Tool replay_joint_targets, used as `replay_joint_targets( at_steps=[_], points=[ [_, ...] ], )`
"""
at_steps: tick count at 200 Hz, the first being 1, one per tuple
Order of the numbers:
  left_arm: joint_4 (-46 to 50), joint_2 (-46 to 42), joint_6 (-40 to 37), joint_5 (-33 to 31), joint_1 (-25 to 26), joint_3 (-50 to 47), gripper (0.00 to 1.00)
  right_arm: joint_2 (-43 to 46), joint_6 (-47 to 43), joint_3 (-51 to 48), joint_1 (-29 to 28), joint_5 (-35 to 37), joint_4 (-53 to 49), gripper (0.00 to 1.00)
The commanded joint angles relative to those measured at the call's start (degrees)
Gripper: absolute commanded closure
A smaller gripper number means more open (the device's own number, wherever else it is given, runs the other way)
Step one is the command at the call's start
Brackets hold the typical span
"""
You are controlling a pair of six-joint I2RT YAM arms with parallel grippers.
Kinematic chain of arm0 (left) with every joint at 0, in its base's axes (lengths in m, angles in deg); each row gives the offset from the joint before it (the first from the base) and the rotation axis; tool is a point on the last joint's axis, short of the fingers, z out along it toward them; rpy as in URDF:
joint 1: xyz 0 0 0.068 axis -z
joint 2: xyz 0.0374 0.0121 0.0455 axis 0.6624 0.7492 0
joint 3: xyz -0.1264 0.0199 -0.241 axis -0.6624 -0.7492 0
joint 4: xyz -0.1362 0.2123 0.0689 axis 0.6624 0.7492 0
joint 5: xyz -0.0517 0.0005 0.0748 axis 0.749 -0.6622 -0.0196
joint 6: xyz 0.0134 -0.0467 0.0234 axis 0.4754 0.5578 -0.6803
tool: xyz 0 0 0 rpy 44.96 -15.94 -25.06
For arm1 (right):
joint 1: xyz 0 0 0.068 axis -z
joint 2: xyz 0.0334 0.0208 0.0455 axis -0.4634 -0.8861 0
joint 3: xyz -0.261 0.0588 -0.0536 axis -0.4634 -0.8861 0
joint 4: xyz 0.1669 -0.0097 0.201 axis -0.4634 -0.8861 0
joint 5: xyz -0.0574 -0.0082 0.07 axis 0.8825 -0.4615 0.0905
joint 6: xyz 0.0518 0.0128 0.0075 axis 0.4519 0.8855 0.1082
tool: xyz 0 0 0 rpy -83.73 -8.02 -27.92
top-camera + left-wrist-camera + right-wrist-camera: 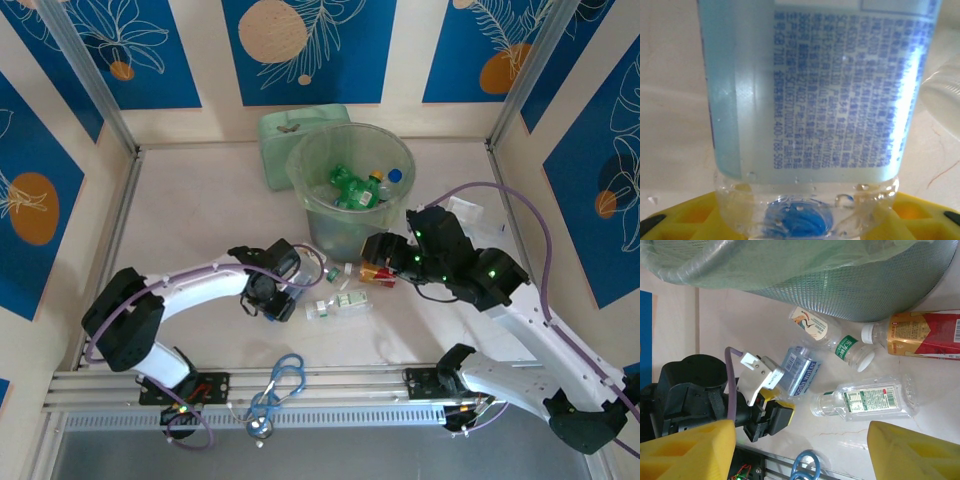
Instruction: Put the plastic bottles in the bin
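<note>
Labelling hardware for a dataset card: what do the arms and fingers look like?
The left arm and right arm have white shells, black joints and purple cables. The fingers are yellow; green lights dot the right arm's wrist.

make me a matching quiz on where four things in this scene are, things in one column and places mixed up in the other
Things:
1 blue-label bottle
2 red-label bottle
3 green bottles
4 blue loops

Places:
a inside the bin
b at the near edge of the table
c between the fingers of the left gripper
d lying on the table by the bin's base

Pairs: 1-c, 2-d, 3-a, 4-b
</note>
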Motion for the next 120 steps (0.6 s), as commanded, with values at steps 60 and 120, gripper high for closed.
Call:
replay_joint_targets(
  at_steps=[60,120],
  points=[
    [2.45,-7.65,1.71,-0.17,0.41,-2.22,0.65,-1.64,-2.39,3.41,-2.17,-2.79,4.43,0.31],
    [5.65,-19.27,3.32,-5.42,0.35,0.27,0.70,-7.59,-4.84,9.99,-6.41,-3.95,5.99,0.31]
  ],
)
